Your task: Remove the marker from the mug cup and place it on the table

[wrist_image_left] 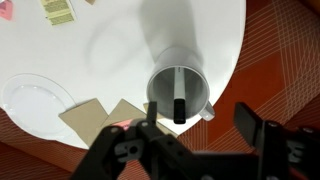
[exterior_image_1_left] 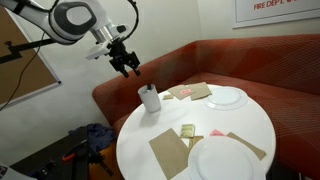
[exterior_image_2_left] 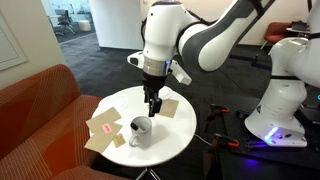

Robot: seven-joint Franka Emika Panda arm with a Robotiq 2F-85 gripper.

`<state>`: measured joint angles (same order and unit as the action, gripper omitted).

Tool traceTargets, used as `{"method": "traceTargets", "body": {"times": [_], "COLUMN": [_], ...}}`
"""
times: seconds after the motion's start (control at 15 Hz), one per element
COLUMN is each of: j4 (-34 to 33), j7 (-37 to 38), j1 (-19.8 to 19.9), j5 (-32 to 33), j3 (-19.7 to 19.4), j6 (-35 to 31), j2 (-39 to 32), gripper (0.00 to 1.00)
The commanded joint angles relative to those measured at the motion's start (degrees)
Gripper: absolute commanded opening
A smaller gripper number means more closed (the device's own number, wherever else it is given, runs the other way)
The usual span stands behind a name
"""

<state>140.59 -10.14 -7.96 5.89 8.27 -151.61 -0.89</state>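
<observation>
**Marker's still in the mug, your hand is open above it**

Containers first: there is only one, the mug cup (wrist_image_left: 180,78). It stands upright near the rim of the desk (wrist_image_left: 120,50). In the wrist view you look straight down into it, and the marker (wrist_image_left: 179,108) leans against the inside wall with its dark end up. I can't see anything else in there.

Your hand (wrist_image_left: 195,114) hovers over the mug with the fingers (wrist_image_left: 150,128) spread wide apart, and they aren't touching anything. Both exterior views back that up: the hand (exterior_image_1_left: 128,68) sits up and to the side of the mug cup (exterior_image_1_left: 150,98), with clear air between them. From the opposite side, the hand (exterior_image_2_left: 153,108) points down just above the mug cup (exterior_image_2_left: 140,131).

The desk (exterior_image_1_left: 140,135) is round, white and smooth, and a red-brown curved bench (exterior_image_1_left: 250,65) wraps around behind it. There's a cork board (exterior_image_1_left: 25,62) on the wall. In an exterior view, your own white robot base (exterior_image_2_left: 285,95) stands on a black table.

Here's the count:
- One mug and one marker.
- Two white plates, a far plate (exterior_image_1_left: 227,97) and a near plate (exterior_image_1_left: 225,158).
- At least three brown paper squares, the biggest one (exterior_image_1_left: 168,152) by the near plate.
- Two small packets between the plates, a greenish one (exterior_image_1_left: 187,131) and a pink one (exterior_image_1_left: 216,133).
</observation>
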Motion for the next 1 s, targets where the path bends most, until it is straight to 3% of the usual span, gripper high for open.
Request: {"method": "traceTargets", "body": {"times": [0.0,0.93], "j4": [-3.63,-10.54], "j7": [-2.12,-2.21], "j1": [-0.11,0.57], "j5": [-0.48,-1.32], "j3": [0.17,0.88], "j6": [0.46,1.78], "j2": [-4.20,-13.90], "gripper": [0.80,0.56]}}
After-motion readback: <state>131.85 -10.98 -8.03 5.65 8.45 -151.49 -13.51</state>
